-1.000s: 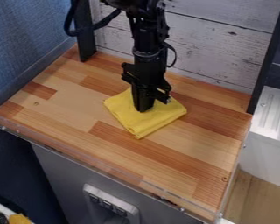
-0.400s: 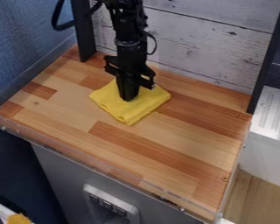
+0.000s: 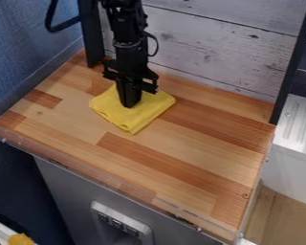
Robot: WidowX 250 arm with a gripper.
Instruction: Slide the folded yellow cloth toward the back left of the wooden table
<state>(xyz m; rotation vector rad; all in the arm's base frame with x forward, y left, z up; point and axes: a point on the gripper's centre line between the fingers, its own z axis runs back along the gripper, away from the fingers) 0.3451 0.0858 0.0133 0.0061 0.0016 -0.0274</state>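
Camera view: had gripper point(image 3: 128, 102) down on folded cloth point(image 3: 150, 103), atop table point(image 3: 194, 153). Couldn't tell open from closed, nor work done from work left.

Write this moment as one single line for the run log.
jaws: on folded yellow cloth | cloth: flat on wooden counter | place: near whitewashed plank wall

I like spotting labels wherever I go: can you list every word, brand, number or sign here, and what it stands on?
There are none that can be read.
Black gripper and arm: no readable text.
Yellow cloth: no lettering to be seen.
Wooden countertop and whitish plank wall: only grain and knots.
Pale fitting on the front: any marks on its dark squares are too small to read.
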